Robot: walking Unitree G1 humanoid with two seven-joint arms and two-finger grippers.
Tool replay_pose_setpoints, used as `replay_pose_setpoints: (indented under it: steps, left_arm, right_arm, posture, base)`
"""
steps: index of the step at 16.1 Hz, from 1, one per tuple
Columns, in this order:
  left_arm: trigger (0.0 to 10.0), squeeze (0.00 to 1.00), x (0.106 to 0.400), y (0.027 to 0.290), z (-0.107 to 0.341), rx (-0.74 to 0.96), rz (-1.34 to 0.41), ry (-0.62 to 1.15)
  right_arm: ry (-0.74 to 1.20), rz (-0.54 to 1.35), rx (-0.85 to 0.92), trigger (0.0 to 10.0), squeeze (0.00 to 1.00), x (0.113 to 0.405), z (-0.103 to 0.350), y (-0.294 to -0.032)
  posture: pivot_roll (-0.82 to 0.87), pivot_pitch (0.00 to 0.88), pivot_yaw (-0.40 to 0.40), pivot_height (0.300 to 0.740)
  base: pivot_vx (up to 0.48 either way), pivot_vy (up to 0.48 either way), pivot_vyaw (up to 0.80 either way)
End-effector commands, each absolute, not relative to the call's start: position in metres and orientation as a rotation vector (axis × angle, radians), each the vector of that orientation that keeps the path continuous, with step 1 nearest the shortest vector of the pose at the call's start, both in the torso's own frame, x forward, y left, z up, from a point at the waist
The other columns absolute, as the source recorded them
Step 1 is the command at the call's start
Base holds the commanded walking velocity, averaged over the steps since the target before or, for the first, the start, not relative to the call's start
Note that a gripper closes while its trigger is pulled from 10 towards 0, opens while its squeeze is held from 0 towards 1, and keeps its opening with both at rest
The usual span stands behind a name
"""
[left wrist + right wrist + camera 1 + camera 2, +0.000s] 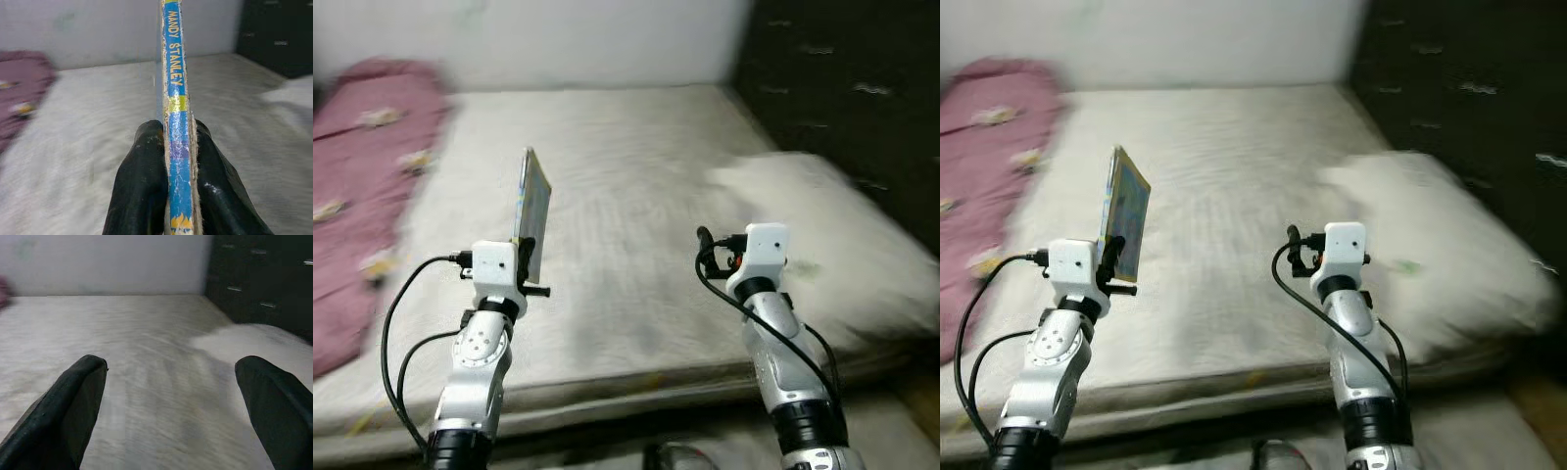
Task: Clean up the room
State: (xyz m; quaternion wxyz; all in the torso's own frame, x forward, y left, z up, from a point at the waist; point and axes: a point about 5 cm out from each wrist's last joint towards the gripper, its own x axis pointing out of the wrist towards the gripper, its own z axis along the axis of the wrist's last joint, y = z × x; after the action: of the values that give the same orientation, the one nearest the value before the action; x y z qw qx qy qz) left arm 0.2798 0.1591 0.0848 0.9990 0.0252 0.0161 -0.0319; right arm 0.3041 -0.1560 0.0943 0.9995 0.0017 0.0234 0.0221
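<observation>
A thin book (178, 122) stood upright between my left gripper's (178, 161) fingers (142, 181) — clenched on its lower edge, spine toward my wrist, raised above the bed (636, 225). My left arm reached forward over the mattress edge. My right gripper (171, 396) hung spread wide — holding nothing — near a white pillow (803, 211).

You are viewing an evenly lit room with soft, dim indoor light and no glare. The head views are motion-blurred: the pink blanket (362, 186) and the white pillow (822, 235) smear at their edges. The dark headboard (842, 88) loses nearly all detail. In the left wrist view the book (177, 122) spine is sharp and its lettering legible, while the bed (88, 147) behind is soft.
</observation>
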Motion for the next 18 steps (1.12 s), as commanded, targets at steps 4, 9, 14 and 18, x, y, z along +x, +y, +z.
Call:
replay_pose_setpoints:
  steps: [4, 9, 14, 18]
  left_arm:
    - [10.0, 0.0, 0.2815, 0.156, 0.0939, 0.048, -0.082, -0.01]
    - [10.0, 0.0, 0.2827, 0.1565, 0.0956, 0.054, -0.082, -0.016]
    - [10.0, 0.0, 0.2826, 0.1564, 0.0969, 0.049, -0.082, -0.025]
    - [10.0, 0.0, 0.2814, 0.1558, 0.0993, 0.023, -0.103, -0.04]
  right_arm:
    - [0.058, 0.023, -0.005, 10.0, 0.0, 0.3024, 0.0923, -0.1629]
    - [0.06, 0.034, -0.009, 10.0, 0.0, 0.3042, 0.0914, -0.1598]
    - [0.062, 0.04, -0.019, 10.0, 0.0, 0.3035, 0.0901, -0.1591]
    - [0.057, 0.048, -0.027, 10.0, 0.0, 0.3055, 0.0911, -0.1577]
  posture:
    - [-0.04, 0.0, -0.014, 0.74]
    - [-0.03, 0.0, -0.013, 0.74]
    - [-0.03, 0.0, -0.01, 0.74]
    - [-0.03, 0.0, -0.015, 0.74]
  base:
    - [0.0, -0.288, -0.12]
    - [0.0, -0.289, 0.0]
    - [0.0, 0.0, 0.0]
    - [0.0, 0.0, 0.0]
